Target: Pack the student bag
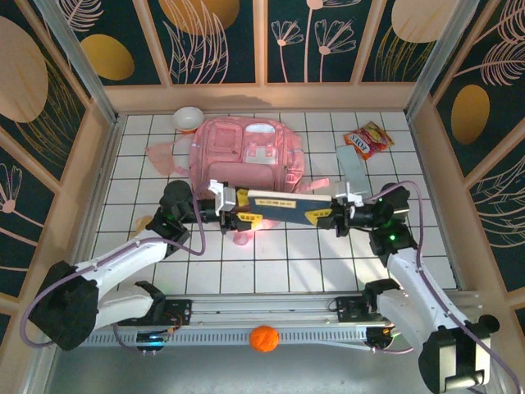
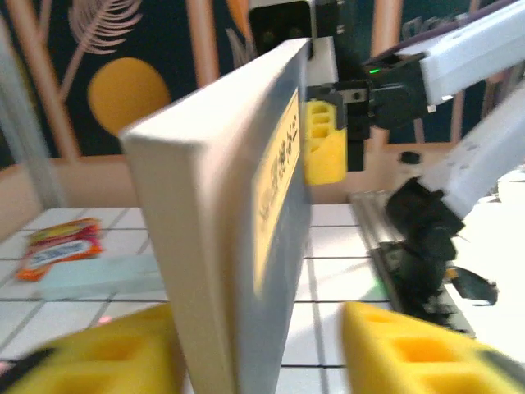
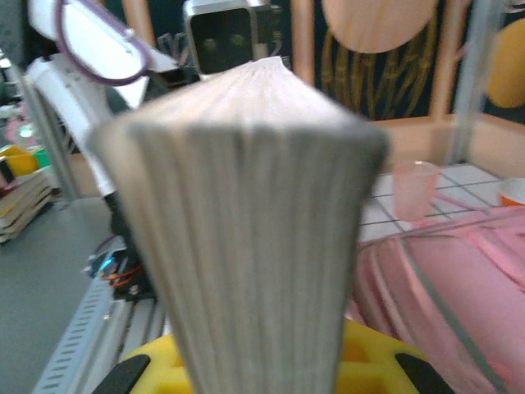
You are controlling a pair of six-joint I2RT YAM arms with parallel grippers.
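I'm holding a book point(image 1: 279, 207) between both arms, left gripper point(image 1: 223, 199) letting go of its left end, right gripper point(image 1: 338, 213) clamped on its right. The student bag point(image 1: 246, 154) is lying just beyond it, toward the far wall. By my reckoning, nothing's packed yet; snack packet point(image 1: 368, 139) and cup point(image 1: 239, 235) are waiting outside.

Left gripper point(image 1: 223, 199) pointing toward 3 o'clock, right gripper point(image 1: 338, 210) toward 9; right clamping book, left letting go of it.
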